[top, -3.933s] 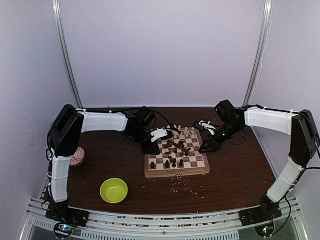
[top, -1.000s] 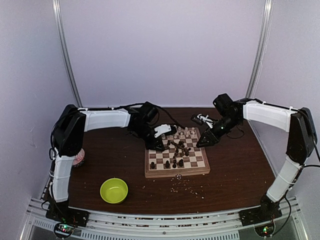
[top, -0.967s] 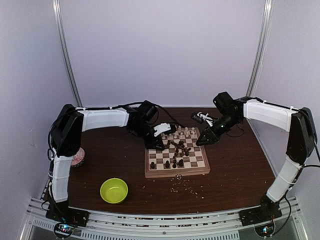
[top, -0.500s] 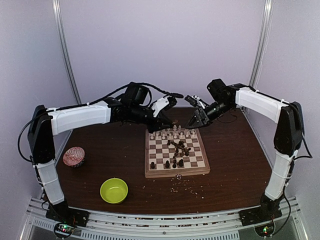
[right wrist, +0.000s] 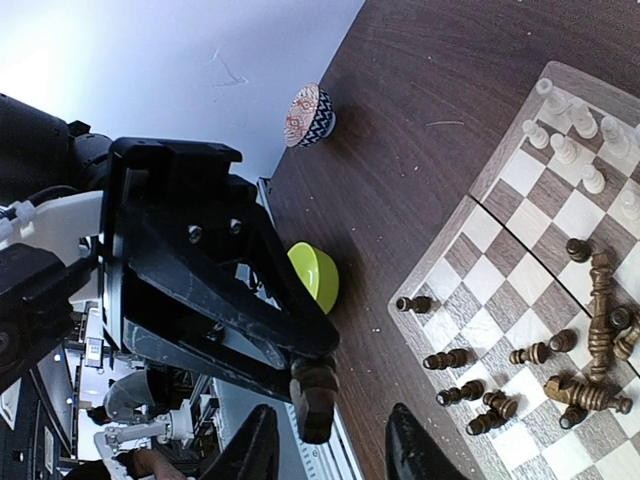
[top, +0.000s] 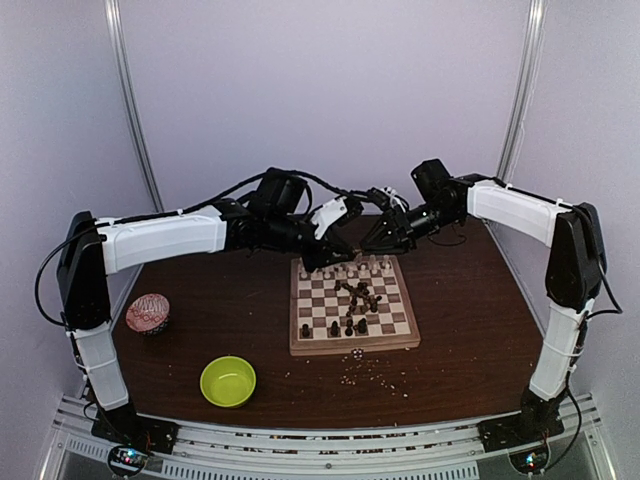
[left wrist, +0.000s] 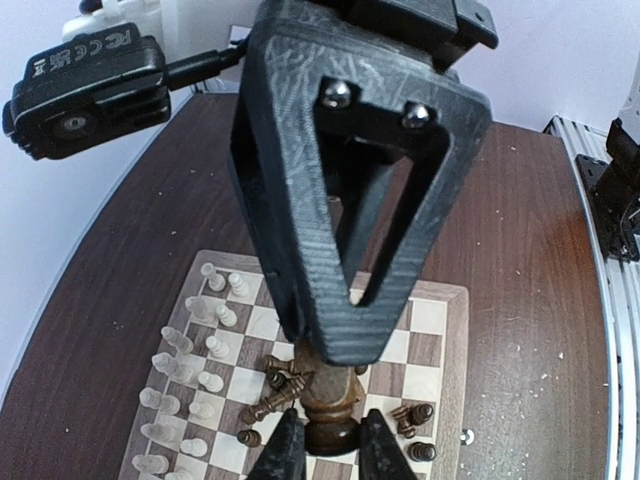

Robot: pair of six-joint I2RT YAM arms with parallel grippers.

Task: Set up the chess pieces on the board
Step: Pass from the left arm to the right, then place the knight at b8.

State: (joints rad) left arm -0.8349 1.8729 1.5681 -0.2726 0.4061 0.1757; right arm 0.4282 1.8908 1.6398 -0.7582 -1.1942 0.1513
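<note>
Dark-brown wooden tabletop (top: 470,330) lies all round the square checked wooden chessboard (top: 352,346). From above we see the left gripper (top: 318,262) and right gripper (top: 372,243) meeting over its far edge.

Our left wrist view shows fingers pinching a dark-brown turned wooden chess piece (left wrist: 330,418), its long axis in line with them, pointing boardward above toppled dark pieces (left wrist: 285,385).

Only the right wrist view shows its own fingers (right wrist: 255,445) spread and empty, and a lime-green bowl (right wrist: 315,275).

The left hand (left wrist: 326,452) pinches a dark chess piece (left wrist: 330,405) above the board (left wrist: 440,345).
</note>
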